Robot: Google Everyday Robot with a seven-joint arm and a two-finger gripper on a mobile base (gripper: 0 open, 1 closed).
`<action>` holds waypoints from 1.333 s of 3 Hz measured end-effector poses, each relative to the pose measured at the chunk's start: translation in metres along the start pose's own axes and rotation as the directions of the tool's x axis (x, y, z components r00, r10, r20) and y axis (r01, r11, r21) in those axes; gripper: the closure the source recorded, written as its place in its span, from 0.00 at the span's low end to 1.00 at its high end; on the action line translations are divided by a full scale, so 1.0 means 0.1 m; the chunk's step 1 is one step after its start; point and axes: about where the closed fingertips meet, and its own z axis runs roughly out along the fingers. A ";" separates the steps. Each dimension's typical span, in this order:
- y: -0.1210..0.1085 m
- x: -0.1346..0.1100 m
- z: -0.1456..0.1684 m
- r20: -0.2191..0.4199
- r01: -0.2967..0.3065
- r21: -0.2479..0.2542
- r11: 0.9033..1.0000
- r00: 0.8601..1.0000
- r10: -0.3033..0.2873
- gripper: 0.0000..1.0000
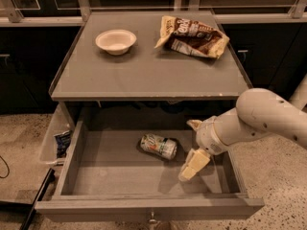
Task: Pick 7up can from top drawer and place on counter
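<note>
Pretty dim, warm brownish light here. The counter (144,75) catches most of it from above, while the drawer (110,171) sits in shadow, darkest along its 12 o'clock wall. The gripper (193,145), at 4 o'clock with fingers spread, drops a soft shadow on the drawer floor.

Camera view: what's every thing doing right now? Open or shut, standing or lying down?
top drawer: pulled open.
7up can: lying on its side in the drawer, not held.
gripper: open, down inside the drawer beside the can, not touching it.
bowl: upright on the counter.
chip bag: lying crumpled on the counter.
</note>
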 end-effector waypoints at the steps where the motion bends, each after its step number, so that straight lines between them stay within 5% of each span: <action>1: -0.12 -0.04 0.24 0.069 0.025 0.009 1.000 0.997 -0.026 0.00; 4: -0.24 -0.09 0.93 0.085 0.090 0.030 0.995 0.992 -0.092 0.00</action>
